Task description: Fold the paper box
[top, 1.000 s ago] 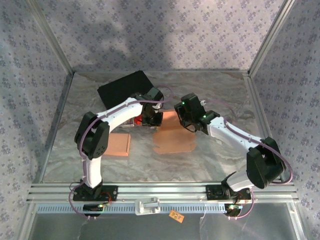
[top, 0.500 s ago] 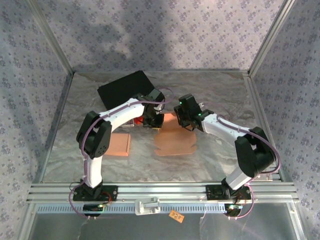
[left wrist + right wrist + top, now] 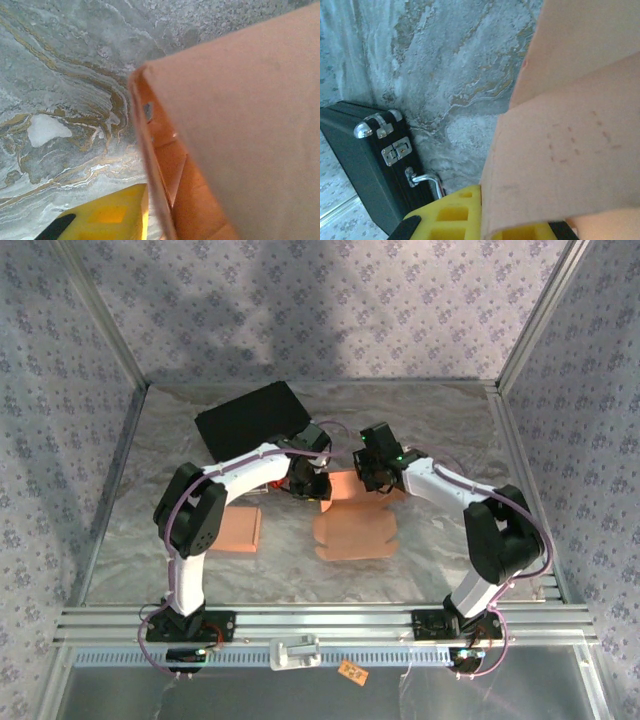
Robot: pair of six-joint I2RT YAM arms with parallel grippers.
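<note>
Your right claw (image 3: 372, 480) clamps a flap of the flat orange-brown paper box (image 3: 355, 530), midway between side edges of the grey marbled surface (image 3: 440, 430), probably to crease it; your left claw (image 3: 312, 485): slightly open.

Left arm (image 3: 245, 465) and right arm (image 3: 440, 485) both reach in, wrists nearly meeting. Right pincer (image 3: 372, 478) looks clamped on the paper box (image 3: 355, 530) flap, left pincer (image 3: 312, 483) slightly open.

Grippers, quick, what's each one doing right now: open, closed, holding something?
Left gripper: slightly open; it sits right against the paper box.
Right gripper: closed on a flap of the paper box.
</note>
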